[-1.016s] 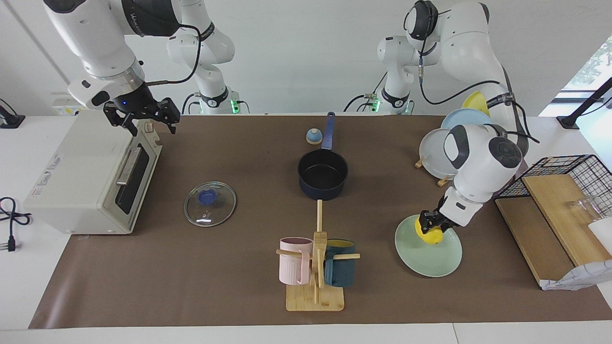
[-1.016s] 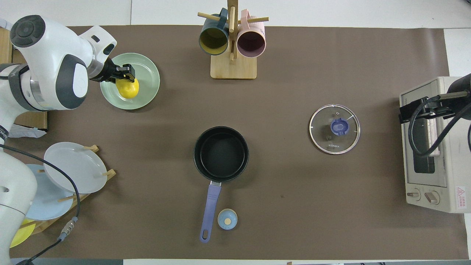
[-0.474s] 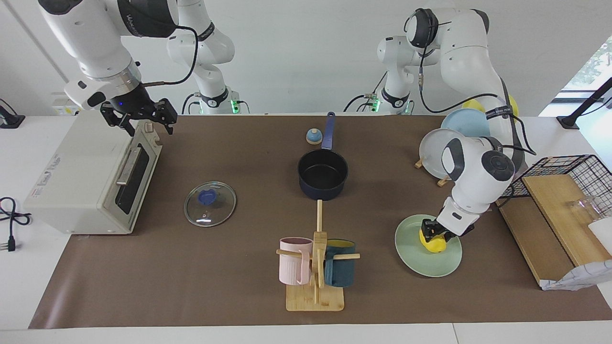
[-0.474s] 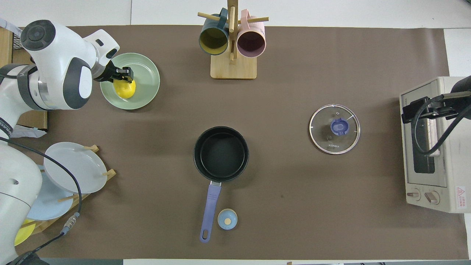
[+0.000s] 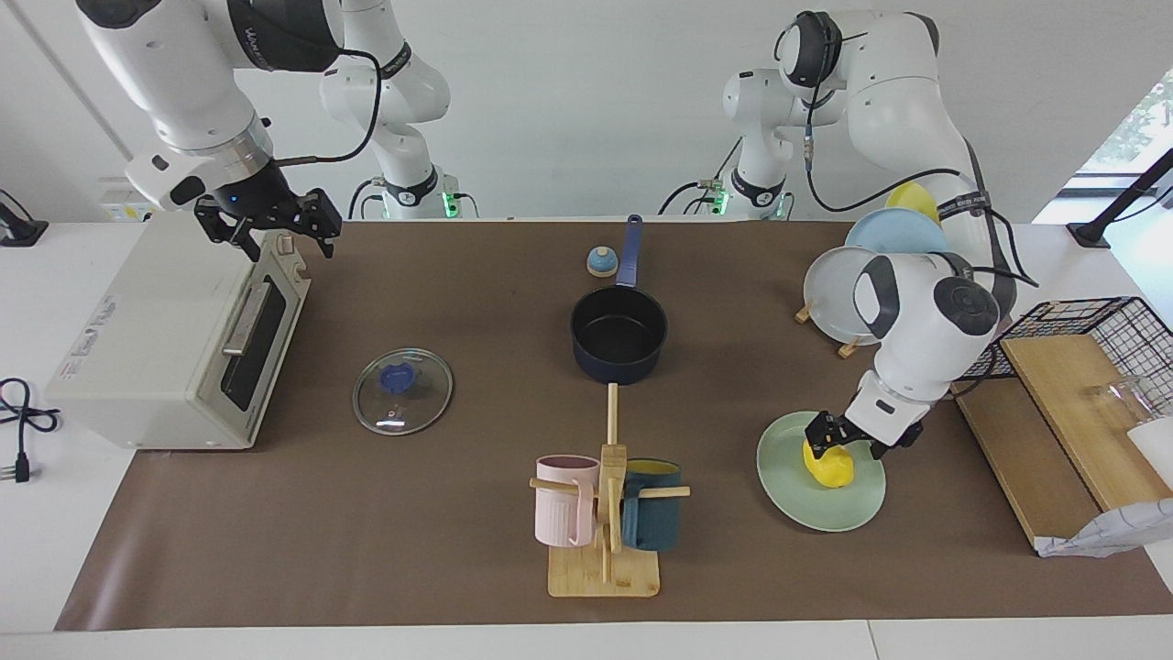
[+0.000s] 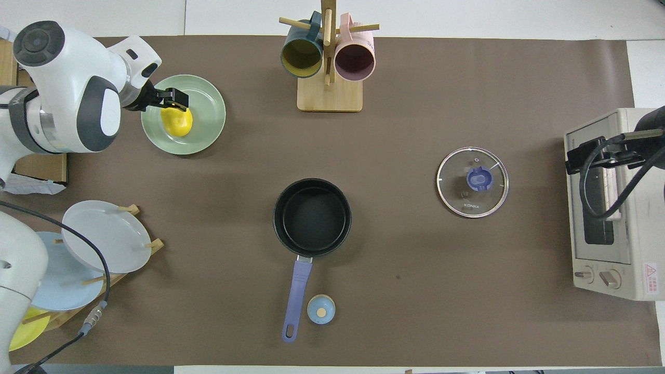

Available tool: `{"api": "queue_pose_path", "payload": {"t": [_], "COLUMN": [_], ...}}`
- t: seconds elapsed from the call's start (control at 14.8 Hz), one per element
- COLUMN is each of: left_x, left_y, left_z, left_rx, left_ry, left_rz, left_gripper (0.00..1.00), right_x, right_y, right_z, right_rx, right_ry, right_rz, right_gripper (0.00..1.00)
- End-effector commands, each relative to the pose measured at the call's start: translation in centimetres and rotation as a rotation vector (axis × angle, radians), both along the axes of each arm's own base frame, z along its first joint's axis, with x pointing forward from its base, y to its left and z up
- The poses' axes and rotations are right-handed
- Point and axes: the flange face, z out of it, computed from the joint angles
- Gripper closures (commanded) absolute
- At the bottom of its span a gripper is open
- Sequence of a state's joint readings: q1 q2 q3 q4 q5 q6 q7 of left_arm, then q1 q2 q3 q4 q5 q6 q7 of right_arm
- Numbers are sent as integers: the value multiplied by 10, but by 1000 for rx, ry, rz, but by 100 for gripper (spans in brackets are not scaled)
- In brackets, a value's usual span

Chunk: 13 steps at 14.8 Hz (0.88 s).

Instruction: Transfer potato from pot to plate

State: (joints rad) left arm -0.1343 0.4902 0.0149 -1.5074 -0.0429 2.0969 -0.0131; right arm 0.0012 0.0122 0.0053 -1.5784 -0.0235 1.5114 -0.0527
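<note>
The yellow potato [image 5: 829, 467] [image 6: 176, 122] lies on the mint-green plate [image 5: 806, 506] [image 6: 209, 131] toward the left arm's end of the table. My left gripper [image 5: 848, 436] [image 6: 169, 98] hangs just over the potato's top, open, with its fingers apart and nothing in them. The dark navy pot [image 5: 619, 335] [image 6: 311, 217] stands empty mid-table, its blue handle pointing toward the robots. My right gripper [image 5: 272, 229] waits open in the air over the top front edge of the toaster oven [image 5: 174, 330].
A glass lid [image 5: 402, 390] lies between the oven and the pot. A wooden mug rack [image 5: 605, 513] with two mugs stands farther from the robots than the pot. A rack of plates [image 5: 838, 293], a wire basket with boards [image 5: 1081, 367] and a small blue knob [image 5: 601, 262] are also here.
The left gripper lowered the potato onto the plate, opened and rose slightly off it. The right gripper has stayed over the oven.
</note>
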Motion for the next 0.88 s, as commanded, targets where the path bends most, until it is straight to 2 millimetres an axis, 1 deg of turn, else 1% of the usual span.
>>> {"api": "queue_pose_path", "payload": {"t": [0.0,0.07,0.14,0.27,0.34,0.41,0.47,0.61,0.68,0.81], "left_x": [-37,-50,-65,-100,-116,-130,-145,-170,-180,-190], "left_y": [28,40,46,53,54,54,55,55,53,52], "left_z": [92,114,142,190,210,226,238,255,256,249], "left_rx": [7,8,8,10,10,10,13,17,20,21], "left_ry": [36,54,65,91,99,108,124,164,193,208], "left_rz": [28,43,49,53,52,52,50,44,38,33], "left_gripper": [0,0,0,0,0,0,0,0,0,0], "right_x": [-6,-6,-6,-6,-6,-6,-6,-6,-6,-6], "right_y": [-2,-2,-1,-2,-2,-2,-2,-2,-2,-2], "right_z": [0,0,0,0,0,0,0,0,0,0], "right_rx": [4,4,4,4,4,4,4,4,4,4], "right_ry": [6,6,6,6,6,6,6,6,5,6], "right_rz": [-15,-15,-13,-15,-15,-15,-15,-15,-15,-15], "right_gripper": [0,0,0,0,0,0,0,0,0,0]}}
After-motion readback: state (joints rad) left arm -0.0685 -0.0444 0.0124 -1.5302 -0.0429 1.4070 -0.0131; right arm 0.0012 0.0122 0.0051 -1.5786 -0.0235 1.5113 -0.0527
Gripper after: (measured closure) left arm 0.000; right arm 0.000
